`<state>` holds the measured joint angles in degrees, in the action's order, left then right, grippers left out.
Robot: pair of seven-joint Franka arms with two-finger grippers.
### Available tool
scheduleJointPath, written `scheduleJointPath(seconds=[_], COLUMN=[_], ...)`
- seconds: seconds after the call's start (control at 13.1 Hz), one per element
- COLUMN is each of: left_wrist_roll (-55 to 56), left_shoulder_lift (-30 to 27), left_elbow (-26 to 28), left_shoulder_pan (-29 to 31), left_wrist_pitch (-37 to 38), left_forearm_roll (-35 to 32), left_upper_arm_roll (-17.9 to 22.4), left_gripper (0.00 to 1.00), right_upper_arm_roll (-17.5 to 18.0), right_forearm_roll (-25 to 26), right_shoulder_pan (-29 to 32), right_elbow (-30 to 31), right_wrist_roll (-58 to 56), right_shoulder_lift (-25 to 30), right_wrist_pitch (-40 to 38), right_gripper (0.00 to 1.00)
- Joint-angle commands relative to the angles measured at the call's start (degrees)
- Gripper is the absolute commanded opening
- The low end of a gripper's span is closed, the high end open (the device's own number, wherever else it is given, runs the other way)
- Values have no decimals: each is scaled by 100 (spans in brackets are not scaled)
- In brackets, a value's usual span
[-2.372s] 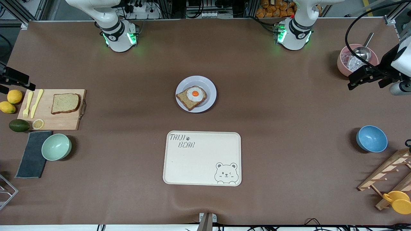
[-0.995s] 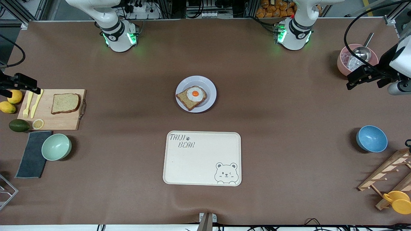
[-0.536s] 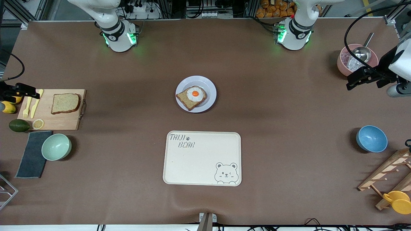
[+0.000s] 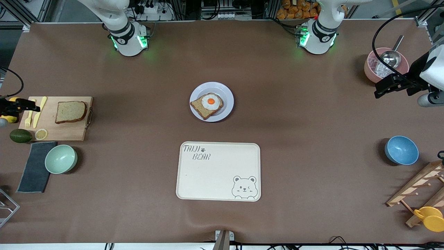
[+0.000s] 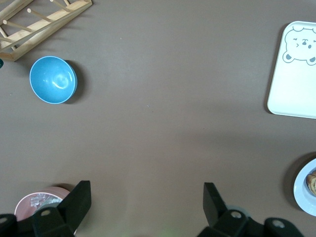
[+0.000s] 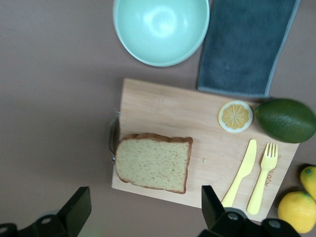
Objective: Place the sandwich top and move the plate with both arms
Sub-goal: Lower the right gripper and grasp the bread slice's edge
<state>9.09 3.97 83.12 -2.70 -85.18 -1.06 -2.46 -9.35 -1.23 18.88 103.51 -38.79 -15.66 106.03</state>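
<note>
Your right hand point(image 4: 31, 105) hung spread wide over the yellow fork point(image 4: 29, 113) and knife point(image 4: 39, 111) at the outer end of the cutting board point(image 4: 66, 130), gripping nothing. The sandwich top point(image 4: 70, 111) lay flat on that same board, toward its handled end, bare face up and untouched. In the right wrist view the slice point(image 6: 154, 162) sat between the two fingers point(image 6: 74, 210), so you looked roughly lined up already.

The plate point(image 4: 225, 93) sat mid-bench with the egg toast point(image 4: 207, 105) on it, and the bear tray point(image 4: 194, 180) lay nearer the front camera, well apart.

Your left hand point(image 4: 381, 88) waited, equally spread and holding nothing, over the bench beside the pink bowl point(image 4: 368, 69).

For a clean pick, I reckoned you wanted to slide over the slice, drop low, and close across two crust edges rather than the soft middle. Soft bread would likely sag or tear under a hard squeeze, so a gentle pinch seemed wise. Steering clear of the cutlery also looked sensible.
</note>
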Motion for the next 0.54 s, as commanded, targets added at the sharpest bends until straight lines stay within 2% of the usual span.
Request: scheduleJointPath(seconds=[0.0, 0.23, 0.46], left_wrist_roll=[102, 102, 102], left_shoulder_lift=[-19, -11, -11], left_elbow=[-15, -15, -15], left_shoulder_pan=[15, 15, 15], left_wrist_pitch=[81, 81, 81], left_forearm_roll=[-44, -44, -44], left_upper_arm_roll=[-18, -18, -18], left_gripper=[100, 100, 100], right_upper_arm_roll=[92, 92, 92], right_forearm_roll=[-237, -351, -422], right_shoulder_pan=[343, 476, 634], right_elbow=[99, 730, 952], right_wrist_roll=[-173, -190, -454], right_shoulder_lift=[-218, -254, -420], right_wrist_pitch=[41, 487, 822], right_gripper=[99, 95, 87])
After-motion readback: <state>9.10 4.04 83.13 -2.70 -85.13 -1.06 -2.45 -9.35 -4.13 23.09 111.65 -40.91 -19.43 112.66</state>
